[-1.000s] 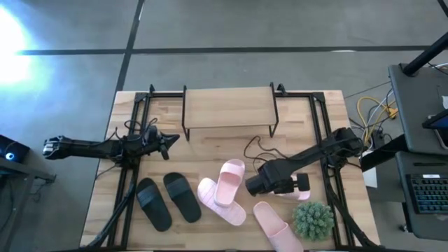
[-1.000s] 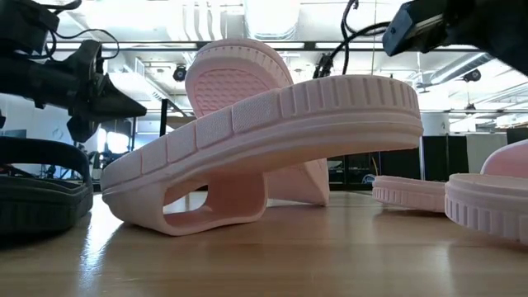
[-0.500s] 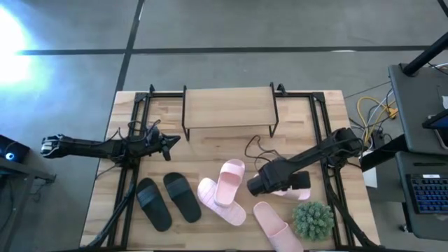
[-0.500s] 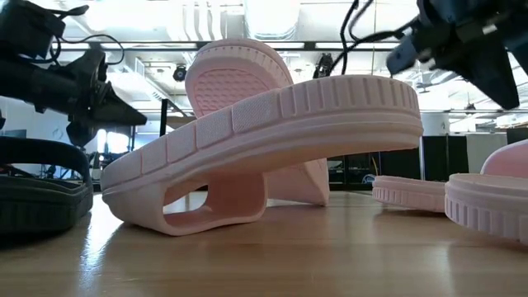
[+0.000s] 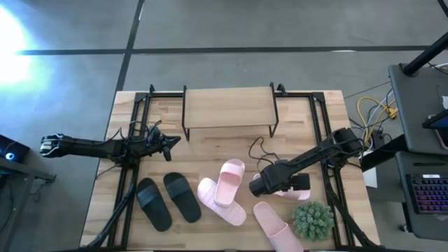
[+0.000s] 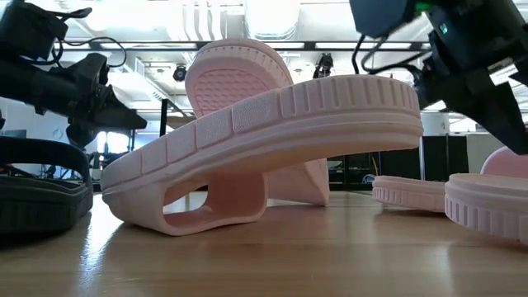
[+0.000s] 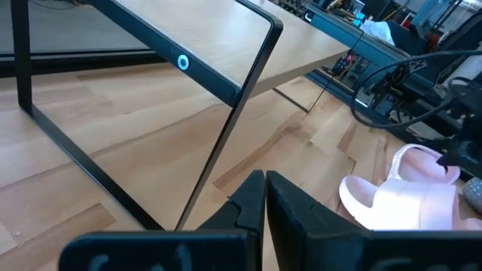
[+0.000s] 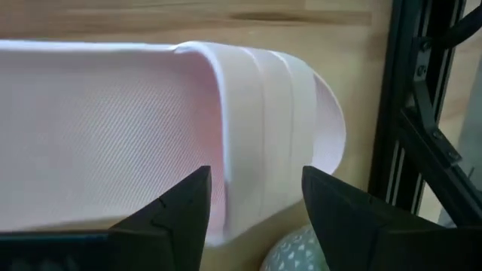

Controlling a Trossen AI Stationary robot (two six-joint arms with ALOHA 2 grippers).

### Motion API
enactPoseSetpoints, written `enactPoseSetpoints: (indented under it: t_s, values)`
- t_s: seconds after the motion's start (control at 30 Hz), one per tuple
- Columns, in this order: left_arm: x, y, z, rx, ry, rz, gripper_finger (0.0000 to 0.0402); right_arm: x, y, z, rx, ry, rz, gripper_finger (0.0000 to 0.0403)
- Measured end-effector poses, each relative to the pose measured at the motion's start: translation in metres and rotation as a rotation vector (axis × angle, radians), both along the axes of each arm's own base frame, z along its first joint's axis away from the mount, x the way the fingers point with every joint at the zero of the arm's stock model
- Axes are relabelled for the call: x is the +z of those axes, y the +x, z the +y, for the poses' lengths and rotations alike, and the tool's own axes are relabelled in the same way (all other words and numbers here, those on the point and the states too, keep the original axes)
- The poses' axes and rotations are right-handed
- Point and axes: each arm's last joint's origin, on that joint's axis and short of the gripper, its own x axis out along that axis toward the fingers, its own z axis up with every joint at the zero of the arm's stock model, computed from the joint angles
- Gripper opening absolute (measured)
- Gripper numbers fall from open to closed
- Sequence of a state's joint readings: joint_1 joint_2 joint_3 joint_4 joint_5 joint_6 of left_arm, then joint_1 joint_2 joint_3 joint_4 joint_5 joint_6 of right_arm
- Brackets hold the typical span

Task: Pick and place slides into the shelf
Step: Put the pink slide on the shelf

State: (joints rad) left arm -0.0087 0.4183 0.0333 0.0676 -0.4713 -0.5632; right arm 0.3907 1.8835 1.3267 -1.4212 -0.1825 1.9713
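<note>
Tabletop (image 5: 210, 143) clutter – right pincer (image 8: 252, 199) gapes over a pink slide (image 8: 135, 128), mostly hidden – left pincer (image 7: 265, 197) shut.

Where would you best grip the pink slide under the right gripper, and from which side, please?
Probably across its strap, from above. In the right wrist view, the slide lies upright with the strap arching over the footbed, and the right gripper is open, one finger on each side of that strap. The plant ball sits close by, so a side approach looks cramped.

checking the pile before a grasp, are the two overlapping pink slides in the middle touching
Touching. The low view shows the front pink slide propped at a tilt against the upright pink slide behind it; the high view shows them overlapping.
</note>
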Motion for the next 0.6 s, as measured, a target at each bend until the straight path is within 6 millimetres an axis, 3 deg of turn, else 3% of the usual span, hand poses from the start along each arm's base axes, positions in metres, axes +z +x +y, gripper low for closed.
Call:
enactPoseSetpoints:
  t_s: [0.33, 0.6]
  values:
    - [0.000, 0.000, 0.000, 0.000, -0.001, -0.002, 0.0000, -0.018, -0.013, -0.005, 0.041, -0.006, 0.062, 0.0168]
    - [0.001, 0.000, 0.000, 0.000, -0.001, -0.005, 0.0000, -0.024, -0.020, -0.004, 0.097, 0.005, 0.093, 0.0062]
